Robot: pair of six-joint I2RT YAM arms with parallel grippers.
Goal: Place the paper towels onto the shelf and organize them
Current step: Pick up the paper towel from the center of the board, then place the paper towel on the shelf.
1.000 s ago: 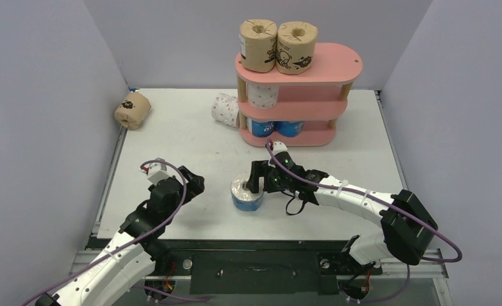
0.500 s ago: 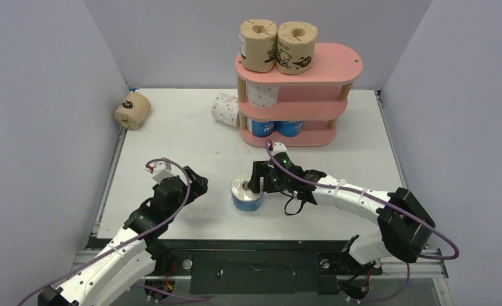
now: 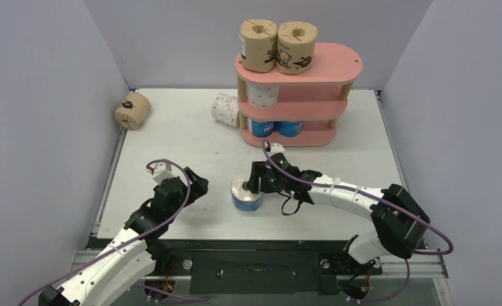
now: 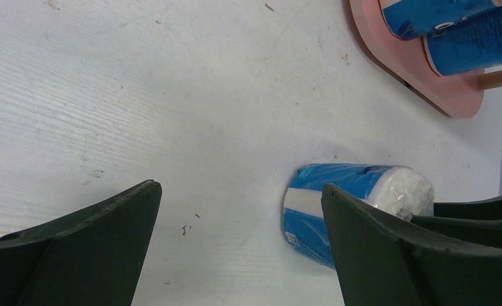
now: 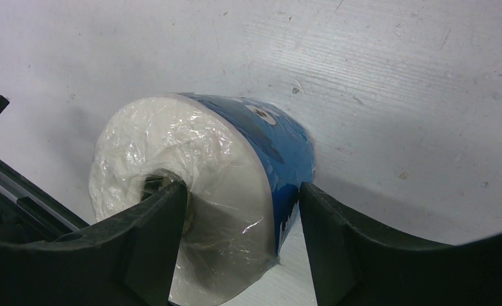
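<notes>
A blue paper towel roll (image 3: 246,193) stands on end on the table between the arms. My right gripper (image 3: 254,183) straddles its wall: one finger (image 5: 152,223) sits in the core hole, the other finger (image 5: 337,223) just outside the blue wrap (image 5: 286,153), a thin gap showing. My left gripper (image 3: 198,185) hangs open left of the roll (image 4: 337,191), holding nothing. The pink shelf (image 3: 328,64) carries two brown rolls (image 3: 258,43) on top, a white dotted roll (image 3: 263,95) on the middle tier and two blue rolls (image 3: 275,128) at the bottom.
A white dotted roll (image 3: 224,108) lies on the table against the shelf's left side. A brown roll (image 3: 132,110) lies at the far left edge near the wall. Pale grey walls close in left, right and back.
My right gripper's jaws have narrowed around the blue roll's wall. The left arm has shifted slightly; the roll stays where it was.
</notes>
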